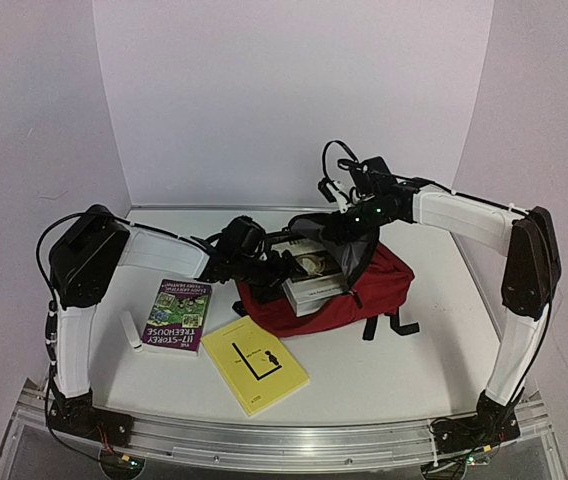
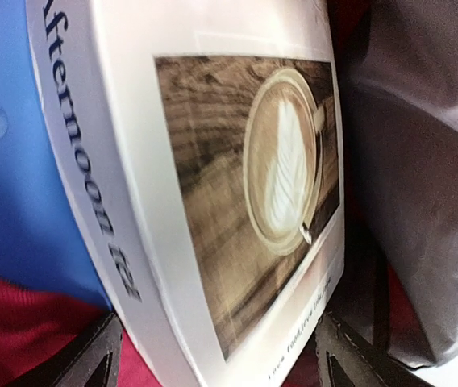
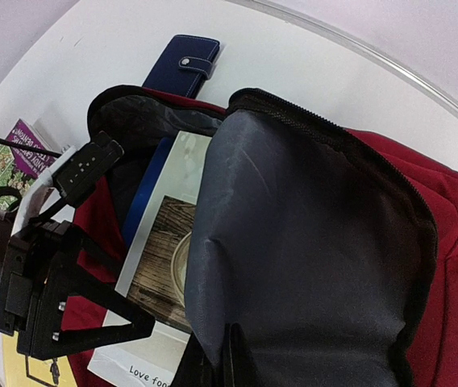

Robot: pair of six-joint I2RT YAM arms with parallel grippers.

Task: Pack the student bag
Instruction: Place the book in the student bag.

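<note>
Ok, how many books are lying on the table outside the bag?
2: the purple Treehouse book left of the student bag, and the yellow book in front of it. The bag and arms could hide others.

Count, table and bag:
- One backpack (image 1: 389,285).
- Three books: white book (image 1: 314,290) in the bag, purple book (image 1: 177,315) left, yellow book (image 1: 256,365) near.
- One navy snap case (image 3: 182,60), far.
- One small white stick (image 1: 134,332), left.
- Two arms: left arm (image 1: 69,340), right arm (image 1: 519,345).
</note>
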